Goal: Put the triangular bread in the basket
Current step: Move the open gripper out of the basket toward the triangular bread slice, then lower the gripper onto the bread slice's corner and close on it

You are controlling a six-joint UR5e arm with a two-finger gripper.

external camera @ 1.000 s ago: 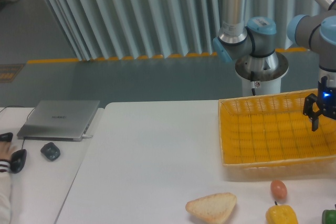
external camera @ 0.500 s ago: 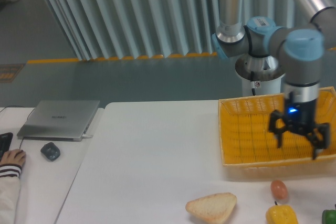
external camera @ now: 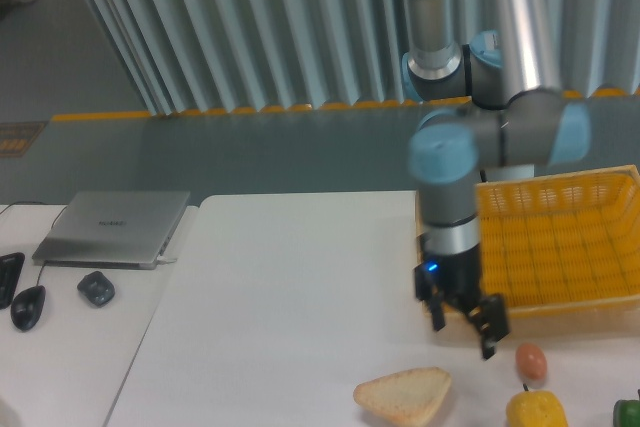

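Laptop (external camera: 112,227) upper left of worktop (external camera: 290,297). Triangular bread (external camera: 404,394) flat at lower centre edge. Gripper (external camera: 462,330) high above and to the right of it, jaws spread, empty. Basket (external camera: 570,247) at right, egg-shaped item (external camera: 531,360) below it.

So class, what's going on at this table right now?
A robot arm is going for the bread, which lies flat at the table's front edge. Its gripper is open and empty, hanging in front of the yellow basket, above and a little to the right of the bread, not touching it. The basket has nothing in it that can be seen. An orange-red egg and a yellow item lie to the right of the bread. Nothing has been picked up yet.
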